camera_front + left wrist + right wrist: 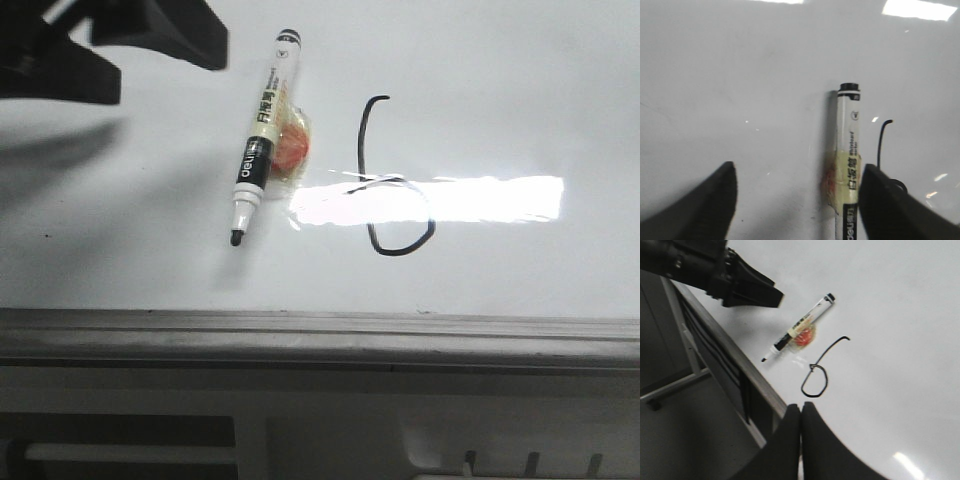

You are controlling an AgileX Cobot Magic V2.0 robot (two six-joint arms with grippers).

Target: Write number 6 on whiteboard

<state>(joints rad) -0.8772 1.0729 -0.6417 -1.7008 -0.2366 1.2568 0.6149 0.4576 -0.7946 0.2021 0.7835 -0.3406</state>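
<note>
The number 6 (388, 190) is drawn in thin black ink on the whiteboard (500, 90), partly under a bright glare; it also shows in the right wrist view (816, 375). A white marker (262, 130) with tape and a red spot lies uncapped on the board left of the 6, tip toward the rail. My left gripper (797, 200) is open and empty above the board, the marker (848, 150) beside its right finger. It shows at top left in the front view (150, 40). My right gripper (800, 410) is shut and empty near the rail.
A grey metal rail (320, 335) runs along the board's near edge. Below it is a grey frame with dark slots (120, 445). The left arm (700, 270) hangs over the board's edge in the right wrist view.
</note>
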